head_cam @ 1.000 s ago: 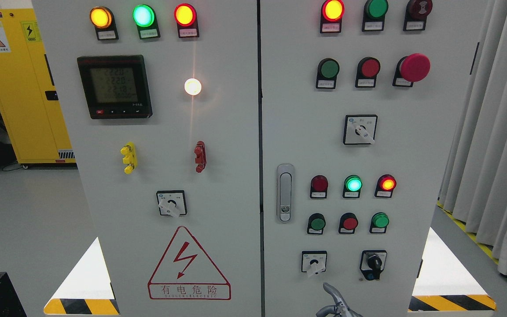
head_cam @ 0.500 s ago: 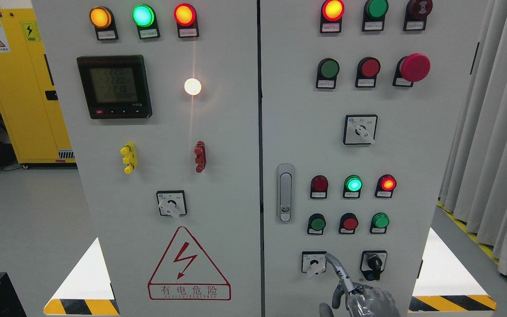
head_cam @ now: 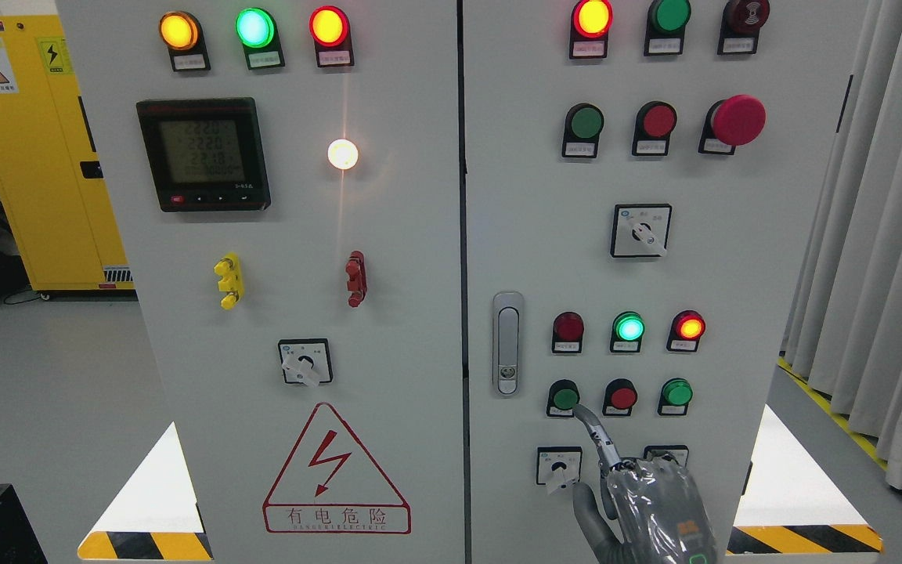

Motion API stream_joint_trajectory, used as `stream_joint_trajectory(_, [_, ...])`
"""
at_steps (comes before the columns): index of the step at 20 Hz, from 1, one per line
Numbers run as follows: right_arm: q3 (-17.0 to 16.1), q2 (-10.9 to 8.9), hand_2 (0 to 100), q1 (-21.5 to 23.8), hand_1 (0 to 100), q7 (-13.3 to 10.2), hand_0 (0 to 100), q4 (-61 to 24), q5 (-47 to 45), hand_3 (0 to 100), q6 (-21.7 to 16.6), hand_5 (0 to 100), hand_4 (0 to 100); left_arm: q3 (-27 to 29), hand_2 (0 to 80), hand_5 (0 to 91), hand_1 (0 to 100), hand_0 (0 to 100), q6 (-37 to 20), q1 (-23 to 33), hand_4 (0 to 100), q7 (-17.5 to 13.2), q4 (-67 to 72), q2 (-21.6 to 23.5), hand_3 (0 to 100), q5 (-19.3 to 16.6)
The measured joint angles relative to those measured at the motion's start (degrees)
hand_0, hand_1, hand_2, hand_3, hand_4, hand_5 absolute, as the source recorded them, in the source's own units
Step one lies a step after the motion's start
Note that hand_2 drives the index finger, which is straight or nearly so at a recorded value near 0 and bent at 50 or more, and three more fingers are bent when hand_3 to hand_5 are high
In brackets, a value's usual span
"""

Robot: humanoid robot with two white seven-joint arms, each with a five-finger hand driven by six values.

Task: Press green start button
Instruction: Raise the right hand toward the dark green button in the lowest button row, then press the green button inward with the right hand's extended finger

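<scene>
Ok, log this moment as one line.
right hand | index finger extended, tip at lower edge of green button | contact unclear | red button untouched | left hand out of view

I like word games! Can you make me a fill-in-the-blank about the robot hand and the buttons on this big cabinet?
1. The right robot hand points one finger at a ____ button.
2. The button just right of it is ____.
3. The mushroom button up high is ____.
4. The cabinet standing far left is ____.

Missing words: green; red; red; yellow
</scene>
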Motion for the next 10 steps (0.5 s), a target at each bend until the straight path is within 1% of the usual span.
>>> stream_joint_trajectory(10, [0.82,0.04,4,-1.50,95,0.06,77,2.54,0.47,100,0.10,100,100,0.00,0.0,0.0,56,12,0.00,0.00,0,0.00,0.01,0.00,0,0.00])
